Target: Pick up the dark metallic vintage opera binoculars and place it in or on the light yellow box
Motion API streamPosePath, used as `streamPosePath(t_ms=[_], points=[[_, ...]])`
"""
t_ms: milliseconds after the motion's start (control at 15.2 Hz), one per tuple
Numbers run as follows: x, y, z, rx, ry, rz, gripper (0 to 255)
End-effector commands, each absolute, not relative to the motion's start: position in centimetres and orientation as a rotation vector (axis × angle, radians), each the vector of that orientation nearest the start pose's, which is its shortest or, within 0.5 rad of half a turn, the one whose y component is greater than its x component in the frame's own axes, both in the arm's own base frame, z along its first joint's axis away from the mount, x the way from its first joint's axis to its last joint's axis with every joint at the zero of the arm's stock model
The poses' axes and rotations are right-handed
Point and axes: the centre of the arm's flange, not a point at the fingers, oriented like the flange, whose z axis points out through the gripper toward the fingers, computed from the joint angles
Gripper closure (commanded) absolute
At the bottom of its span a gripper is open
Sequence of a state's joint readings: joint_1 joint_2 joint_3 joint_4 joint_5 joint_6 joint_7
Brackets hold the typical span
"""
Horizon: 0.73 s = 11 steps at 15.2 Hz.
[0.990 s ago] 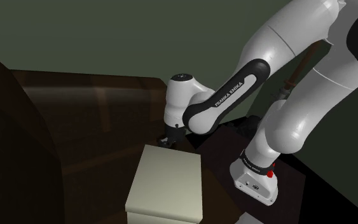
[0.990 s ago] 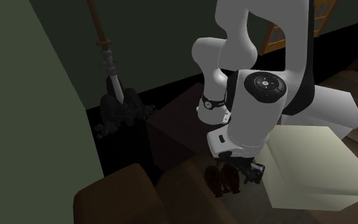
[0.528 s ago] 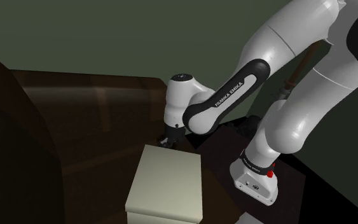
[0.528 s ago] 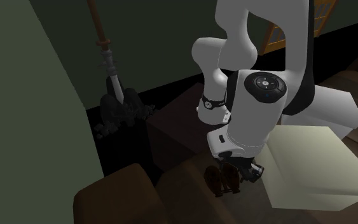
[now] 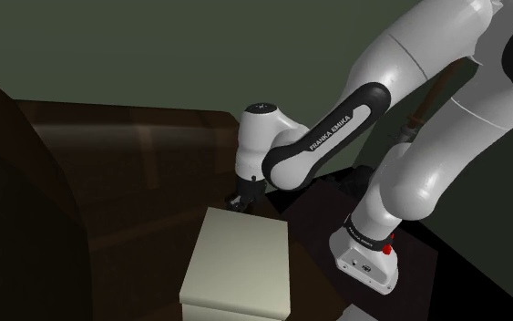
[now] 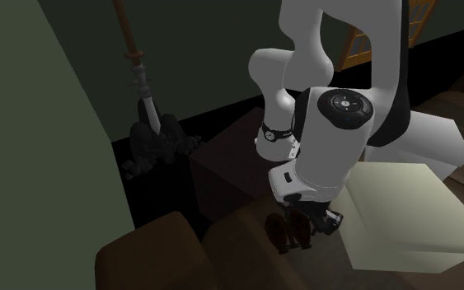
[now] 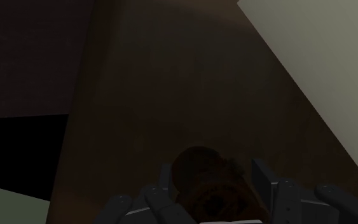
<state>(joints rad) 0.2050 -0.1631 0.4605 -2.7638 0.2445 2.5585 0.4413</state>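
Observation:
The dark brown binoculars (image 6: 288,235) stand on a dark brown cushioned surface (image 6: 238,247), close beside the pale yellow box (image 6: 403,214). My black gripper (image 6: 300,221) comes down on them from above and is shut on them. In the wrist view the binoculars (image 7: 206,175) sit clasped between the two fingers (image 7: 264,181). In the shoulder view the gripper (image 5: 241,202) is just behind the far edge of the box (image 5: 241,264), which hides the binoculars there.
The brown surface (image 5: 145,173) stretches to the shoulder view's left, with a tall dark armrest (image 5: 17,201) beyond it. A shovel stuck in a dark heap (image 6: 152,136) stands by the green wall. The robot's base (image 5: 365,255) sits right of the box.
The fingers have closed on the binoculars. Since then the wrist has risen very slightly; the box has not moved.

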Motion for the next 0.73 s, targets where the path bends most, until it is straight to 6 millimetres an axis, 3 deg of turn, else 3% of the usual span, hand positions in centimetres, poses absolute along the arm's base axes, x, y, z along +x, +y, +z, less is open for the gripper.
streamPosePath(t_ms=[0,660], points=[[30.6,22.6,26.4,-3.118,-0.014,0.114,255],[30.6,22.6,31.7,-3.118,-0.014,0.114,255]])
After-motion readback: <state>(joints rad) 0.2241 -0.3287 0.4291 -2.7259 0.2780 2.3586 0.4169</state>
